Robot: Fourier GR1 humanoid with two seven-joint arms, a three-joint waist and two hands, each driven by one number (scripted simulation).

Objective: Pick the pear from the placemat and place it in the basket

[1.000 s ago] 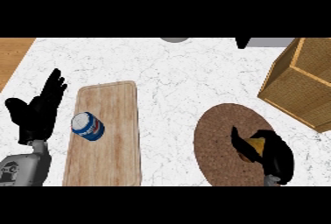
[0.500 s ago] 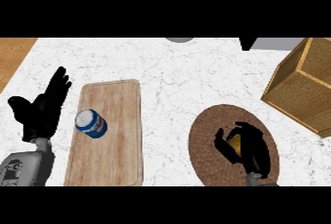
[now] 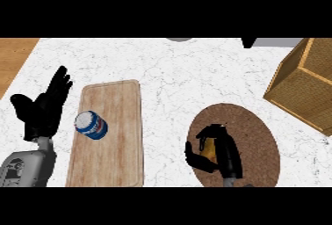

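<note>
Two black hands show over the white counter (image 3: 182, 79): the right hand (image 3: 220, 151) is curled round the yellow pear (image 3: 211, 150) on the round brown placemat (image 3: 250, 132), while the left hand (image 3: 44, 110) rests open, fingers up, left of the wooden board (image 3: 120, 105). On that board lies a blue and white can (image 3: 91, 125). Beyond the placemat's far right side stands the wicker basket (image 3: 304, 83), well apart from the pear.
</note>
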